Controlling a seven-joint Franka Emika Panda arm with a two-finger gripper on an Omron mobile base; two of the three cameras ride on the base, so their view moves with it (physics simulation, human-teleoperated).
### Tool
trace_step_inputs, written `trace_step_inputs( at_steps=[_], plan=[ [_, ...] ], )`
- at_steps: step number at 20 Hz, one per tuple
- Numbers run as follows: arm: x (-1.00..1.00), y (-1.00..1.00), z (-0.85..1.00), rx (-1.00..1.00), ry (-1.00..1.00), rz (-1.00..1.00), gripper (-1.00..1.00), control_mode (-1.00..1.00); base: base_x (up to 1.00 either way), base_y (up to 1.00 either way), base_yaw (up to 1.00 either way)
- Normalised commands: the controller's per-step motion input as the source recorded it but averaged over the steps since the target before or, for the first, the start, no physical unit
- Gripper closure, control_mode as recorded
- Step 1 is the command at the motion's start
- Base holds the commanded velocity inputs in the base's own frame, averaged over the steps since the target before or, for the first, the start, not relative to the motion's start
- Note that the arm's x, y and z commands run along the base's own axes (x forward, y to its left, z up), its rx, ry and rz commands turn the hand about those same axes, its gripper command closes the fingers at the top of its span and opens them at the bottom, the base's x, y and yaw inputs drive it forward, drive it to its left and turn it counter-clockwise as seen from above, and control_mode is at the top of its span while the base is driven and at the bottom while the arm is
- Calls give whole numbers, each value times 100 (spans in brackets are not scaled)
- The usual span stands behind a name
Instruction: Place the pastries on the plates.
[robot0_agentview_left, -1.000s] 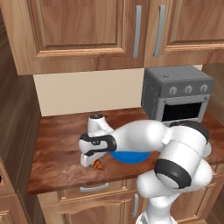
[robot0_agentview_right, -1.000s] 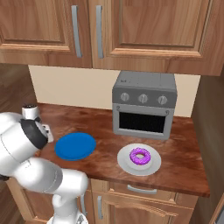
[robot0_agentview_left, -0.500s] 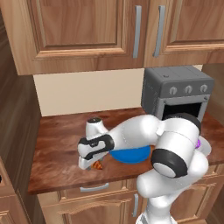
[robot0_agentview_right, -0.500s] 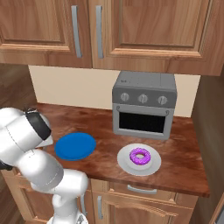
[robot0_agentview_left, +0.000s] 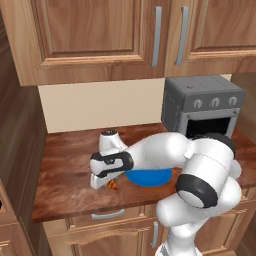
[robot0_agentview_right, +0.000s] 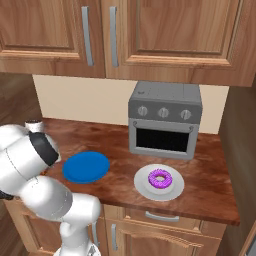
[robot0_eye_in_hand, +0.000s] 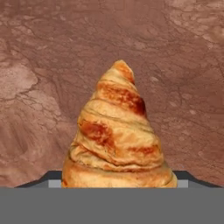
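Observation:
A golden-brown ridged croissant (robot0_eye_in_hand: 118, 135) is held just above the brown counter, its pointed end away from the hand. My gripper (robot0_eye_in_hand: 118, 176) is low over it, a dark fingertip (robot0_eye_in_hand: 51, 176) close at each side of its wide end, closed on it. In the left base view the gripper (robot0_agentview_left: 102, 181) sits at the counter's front, left of the blue plate (robot0_agentview_left: 150, 178), with the croissant (robot0_agentview_left: 113, 185) peeking out beneath it. The blue plate (robot0_agentview_right: 86, 167) carries nothing. The purple-frosted donut (robot0_agentview_right: 160, 178) rests on the white plate (robot0_agentview_right: 142, 188) to the right.
A grey toaster oven (robot0_agentview_right: 164, 120) stands at the back of the counter, behind the white plate. Wooden wall cabinets (robot0_agentview_left: 125, 35) hang overhead. The counter's front edge (robot0_agentview_left: 100, 207) runs just in front of the gripper.
The hand has risen a little with the croissant at the counter's front left, and the jaws have drawn narrower around it. Plates and donut have not moved.

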Motion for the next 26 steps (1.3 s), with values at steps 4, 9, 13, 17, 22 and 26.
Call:
trace_step_inputs(
  at_steps=[4,9,13,17,22,26],
  plan=[
    [0,-9,100,1,-7,2,100,-100,0,0,0],
    [0,-49,94,0,-3,2,100,-100,0,0,0],
    [0,-88,46,-6,2,0,100,-100,0,0,0],
    [0,-86,2,-1,0,0,100,-100,0,0,0],
    [12,-59,-5,0,0,1,100,-100,0,0,0],
    [47,-38,-21,0,0,5,100,-100,0,0,0]
  ],
)
